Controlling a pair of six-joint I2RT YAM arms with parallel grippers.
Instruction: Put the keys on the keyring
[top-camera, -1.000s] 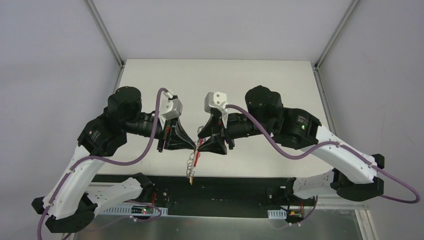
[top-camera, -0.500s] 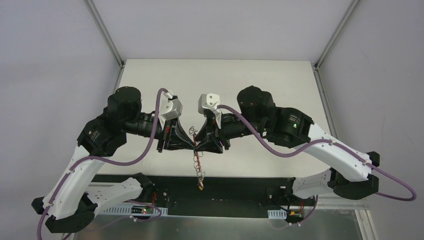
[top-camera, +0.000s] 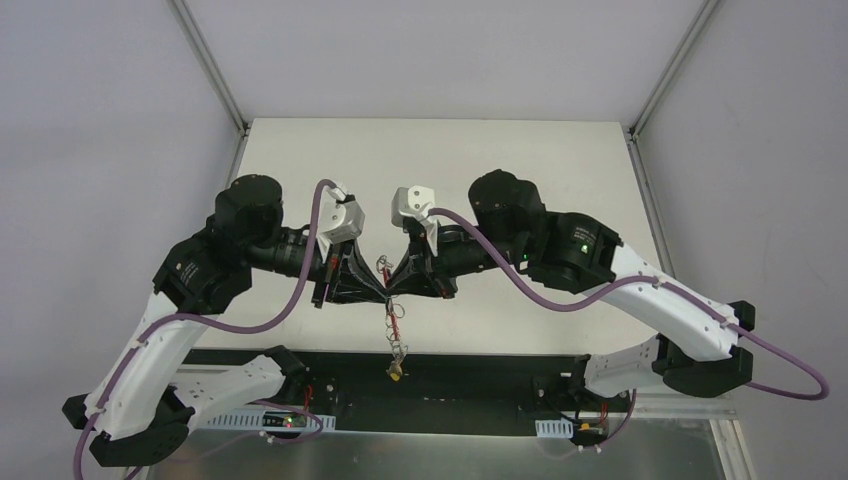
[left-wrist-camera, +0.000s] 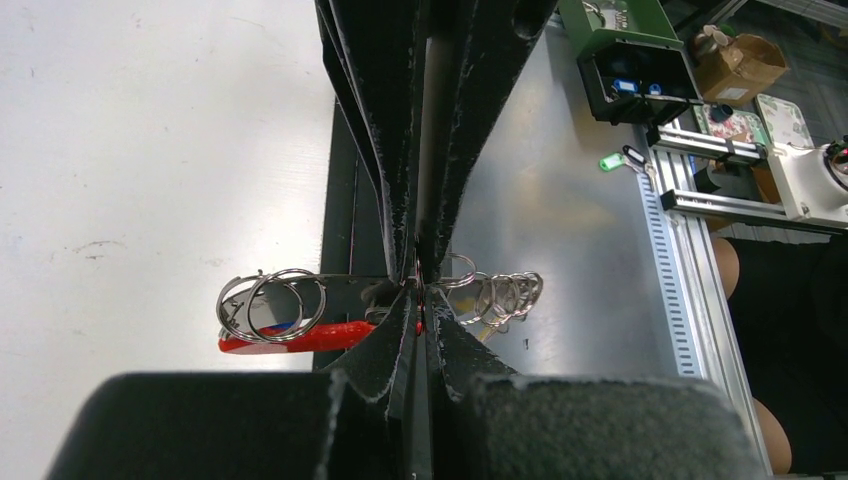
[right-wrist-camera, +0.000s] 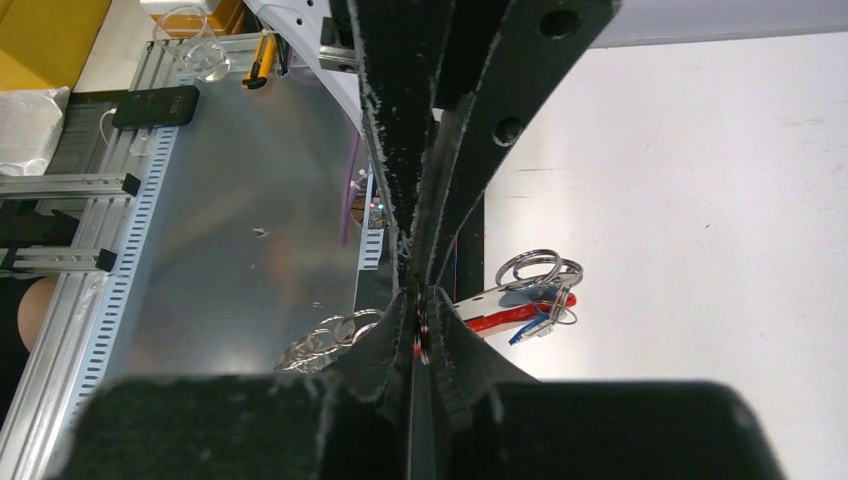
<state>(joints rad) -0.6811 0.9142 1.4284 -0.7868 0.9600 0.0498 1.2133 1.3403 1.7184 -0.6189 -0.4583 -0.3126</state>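
Two black, rough-edged plastic grippers are meeting tip to tip above the near edge of a matte white table (top-camera: 500, 160). The left gripper (top-camera: 383, 290) is pinching the keyring (top-camera: 396, 335) with its jaws fully closed. The right gripper (top-camera: 394, 290) is clamping the same spot, jaws almost together. Thin silver wire rings (left-wrist-camera: 272, 303) and a curved, glossy red strap (right-wrist-camera: 500, 318) are fanning out sideways, with a blue-headed key (right-wrist-camera: 525, 331) lying against the strap. More linked rings are dangling below, ending in a small yellowish tag (top-camera: 398, 371). The fingers are hiding the gripped link.
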